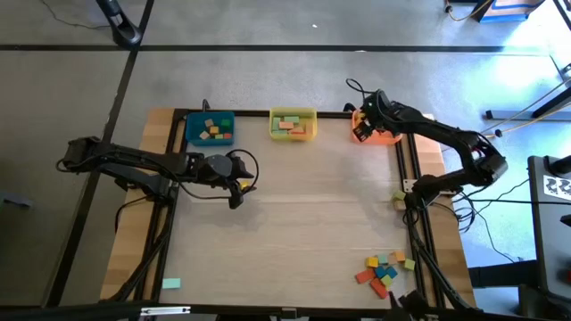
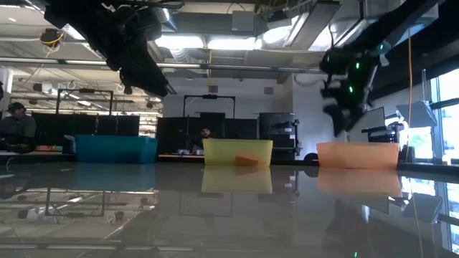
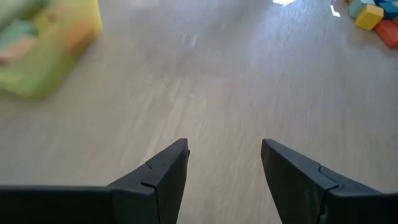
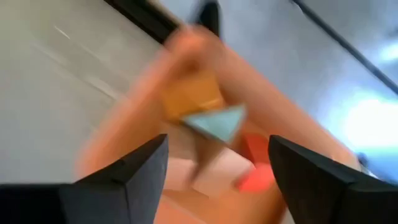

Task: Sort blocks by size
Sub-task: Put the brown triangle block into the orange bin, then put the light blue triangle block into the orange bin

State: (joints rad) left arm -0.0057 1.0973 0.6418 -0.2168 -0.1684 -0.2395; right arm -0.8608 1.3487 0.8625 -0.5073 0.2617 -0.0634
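Note:
A pile of small blocks [image 1: 384, 270] in orange, red, teal, blue and yellow lies near the table's near right corner and also shows in the left wrist view [image 3: 373, 15]. My left gripper [image 1: 236, 198] is open and empty above the bare table middle-left [image 3: 224, 149]. My right gripper [image 1: 360, 132] is open and empty, raised over the orange bin [image 1: 384, 135] at the far right [image 4: 217, 143]. Inside that bin lie an orange block [image 4: 189, 96], a teal wedge [image 4: 217, 123], a pale block and a red block [image 4: 255, 149]. The blue bin [image 1: 211, 127] and the yellow bin [image 1: 293, 123] hold several blocks.
The three bins stand in a row along the far edge, as the low view [image 2: 237, 152] shows. A lone teal block [image 1: 170, 283] lies at the near left. A small pale block [image 1: 398, 197] lies at the right edge. Bare wood lies between the bins and the pile.

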